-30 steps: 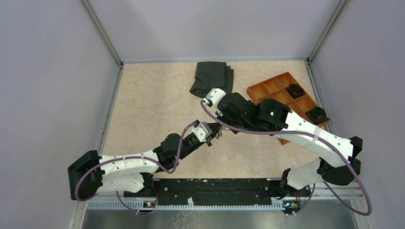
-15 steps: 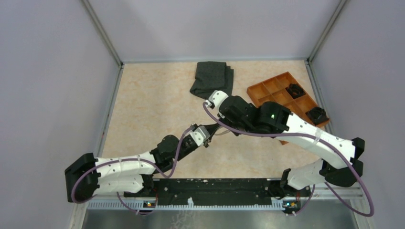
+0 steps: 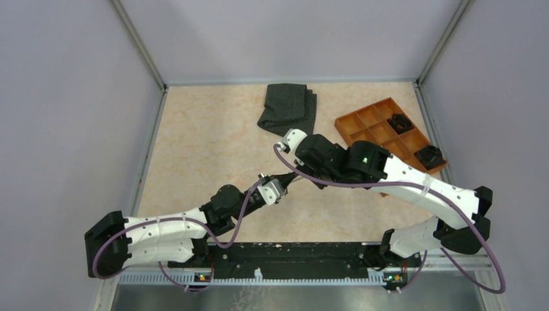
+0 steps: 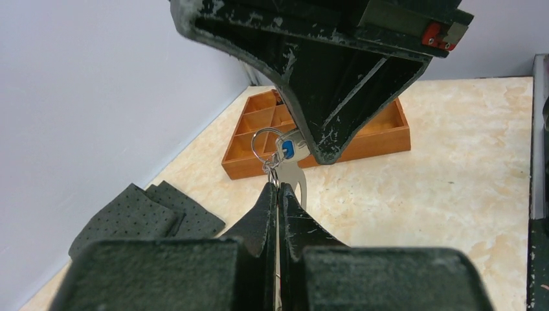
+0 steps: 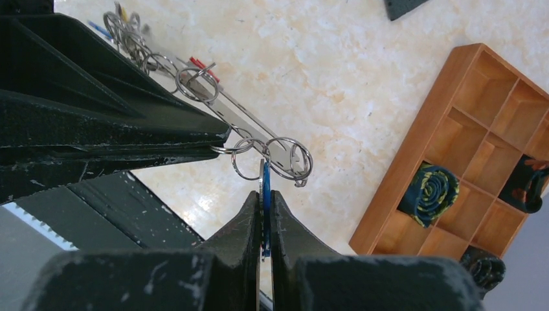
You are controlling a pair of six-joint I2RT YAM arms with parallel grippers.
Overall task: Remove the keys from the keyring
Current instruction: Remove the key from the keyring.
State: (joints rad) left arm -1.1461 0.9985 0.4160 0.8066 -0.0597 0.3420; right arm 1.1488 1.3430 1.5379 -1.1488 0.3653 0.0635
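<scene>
Desk: both arms meet over the middle, a bit toward the near edge. The wooden tray sits by the far right corner and the folded cloth at the far edge, both well clear of the work.

Left gripper is pinched tight on the keyring. It looks like it has a thin wire ring at its tips, and the flat metal band runs out past its fingers. Right gripper is clamped narrow on the blue key, head edge-on between the pads.

The keyring hangs between the two grippers, and I read it as off the desk. The blue key's split ring is threaded on the band end just beside the right gripper's tips. The other keys, red heads among them, sit further back along the band on their own rings.

I'd call the step mid-extraction of the first key: both grips are set, nothing is off yet.

Next move, as I see it: left holds its ring a moment longer, then lets go, while right works the key toward the opening. That means rotating along the coil, not a straight pull. I can't see the ring's gap from here, so I go slowly.
</scene>
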